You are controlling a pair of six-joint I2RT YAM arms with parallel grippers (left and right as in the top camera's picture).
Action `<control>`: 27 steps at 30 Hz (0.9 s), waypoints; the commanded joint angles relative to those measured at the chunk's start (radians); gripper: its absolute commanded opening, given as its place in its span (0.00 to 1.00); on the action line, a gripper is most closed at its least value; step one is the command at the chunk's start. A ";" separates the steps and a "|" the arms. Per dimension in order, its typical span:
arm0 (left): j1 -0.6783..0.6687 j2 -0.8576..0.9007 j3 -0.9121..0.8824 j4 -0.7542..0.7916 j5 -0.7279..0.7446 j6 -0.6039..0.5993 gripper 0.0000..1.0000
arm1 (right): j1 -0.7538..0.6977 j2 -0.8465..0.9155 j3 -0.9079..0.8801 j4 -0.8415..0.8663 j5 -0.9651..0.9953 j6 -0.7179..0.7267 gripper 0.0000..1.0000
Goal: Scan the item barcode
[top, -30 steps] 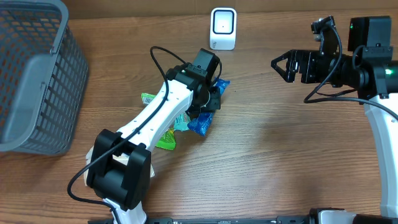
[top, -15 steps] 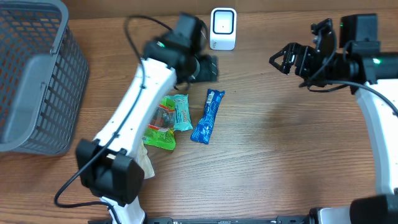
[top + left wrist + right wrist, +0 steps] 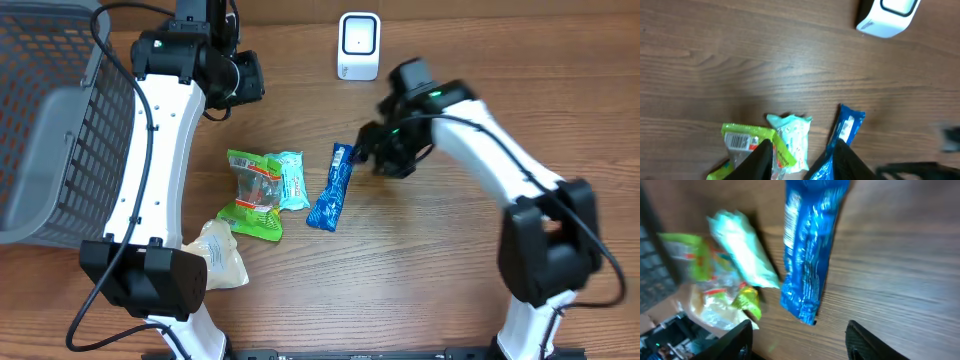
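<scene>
A blue packet [image 3: 330, 188] lies on the table, next to a pale teal packet [image 3: 291, 180] and a green packet [image 3: 250, 195]. The white scanner [image 3: 359, 45] stands at the back. My right gripper [image 3: 372, 150] hovers at the blue packet's upper right end. In the right wrist view the blue packet [image 3: 810, 255] lies ahead of the open right gripper [image 3: 799, 325], with nothing between its fingers. My left gripper [image 3: 250, 78] is raised at the back left. Its wrist view shows the left gripper [image 3: 802, 145] open and empty, high above the packets. A barcode [image 3: 740, 141] shows on the green packet.
A grey mesh basket [image 3: 60, 130] fills the left side. A crumpled beige bag [image 3: 215, 255] lies near the front, left of centre. The scanner [image 3: 885, 17] shows at the top right of the left wrist view.
My left arm left the packets and rose to the back left. The blue packet now lies flat. My right arm swung in from the far right to the blue packet, its jaws narrowing.
</scene>
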 commanded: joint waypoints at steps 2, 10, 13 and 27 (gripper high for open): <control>-0.008 -0.001 0.014 -0.029 -0.024 0.012 0.32 | 0.054 0.072 -0.006 0.018 0.045 0.131 0.55; -0.008 -0.001 0.014 -0.042 -0.023 0.012 0.31 | 0.145 0.085 -0.006 0.063 0.166 0.183 0.50; -0.008 -0.001 0.014 -0.053 -0.024 0.013 0.30 | 0.174 0.085 -0.006 0.053 0.213 0.205 0.47; -0.008 -0.001 0.014 -0.087 -0.023 0.012 0.70 | 0.190 0.086 -0.084 0.104 0.274 0.336 0.16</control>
